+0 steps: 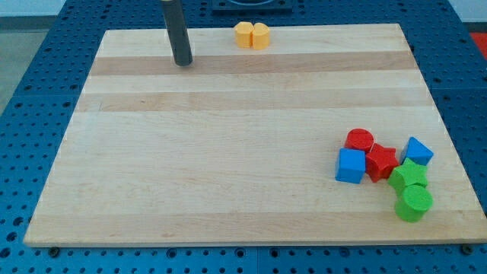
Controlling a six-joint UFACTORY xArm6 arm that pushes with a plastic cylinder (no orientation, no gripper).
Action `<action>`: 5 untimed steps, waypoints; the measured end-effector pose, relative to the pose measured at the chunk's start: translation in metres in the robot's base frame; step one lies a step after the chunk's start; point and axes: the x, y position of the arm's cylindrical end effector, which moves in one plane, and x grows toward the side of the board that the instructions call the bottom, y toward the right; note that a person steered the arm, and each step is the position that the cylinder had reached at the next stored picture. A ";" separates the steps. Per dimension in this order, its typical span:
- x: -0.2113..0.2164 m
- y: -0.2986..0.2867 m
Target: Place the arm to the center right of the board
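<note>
Blue perforated metal frames a pale wooden board (228,152), the surface on which everything lies, its planks running from the view's left to the view's right. My tip (183,64) touches down near the view's top, left of the middle, on a darker plank close to the board's far edge. The rod rises straight up from it and leaves the picture at the top. No claw exists on this arm, only the rod, so there is nothing released or clenched to report.

Nearest to my tip, well to its right along the same top edge, sit two blocks pressed together: an orange block (243,34) and a yellow block (260,36), their shapes too small to make out with certainty.

All other blocks form a tight cluster low on the view's right, well apart from my tip. A red cylinder (359,140) stands at the cluster's top. Just below it to the left is a blue cube (351,165), touching a red star-shaped block (381,161) on its right. A blue block (418,151), angular in outline, lies further right. Beneath it sits a green block (409,176) with an irregular outline, and a green cylinder (414,203) lies just below that, nearest the view's bottom.
</note>
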 end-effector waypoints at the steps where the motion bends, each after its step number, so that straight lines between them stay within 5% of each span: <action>1: 0.037 0.011; 3: 0.120 0.011; 5: 0.113 0.091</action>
